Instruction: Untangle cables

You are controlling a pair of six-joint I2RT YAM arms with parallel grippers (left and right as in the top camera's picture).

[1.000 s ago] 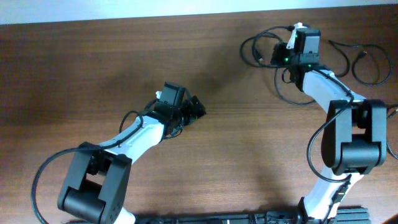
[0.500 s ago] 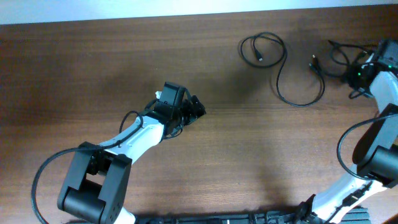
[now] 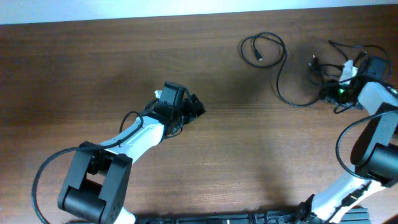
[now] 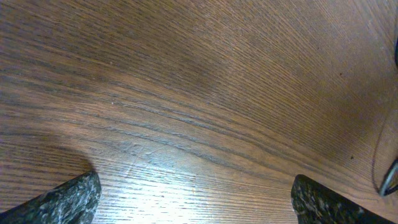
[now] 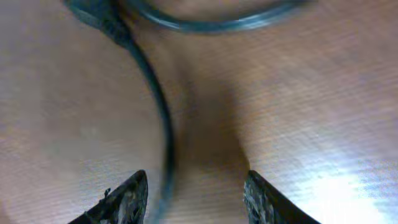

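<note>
Between spread jaws of right gripper (image 5: 196,198): cable (image 5: 163,137), off-centre.

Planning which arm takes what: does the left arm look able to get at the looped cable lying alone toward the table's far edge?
Probably yes: only bare table lies between the left gripper and the looped cable, and the gripper is open and empty.

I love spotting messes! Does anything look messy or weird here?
Nothing is spilled or broken. Only the thin black cables lie in crossing, jumbled loops at the wooden table's far right, by the right hand.
</note>
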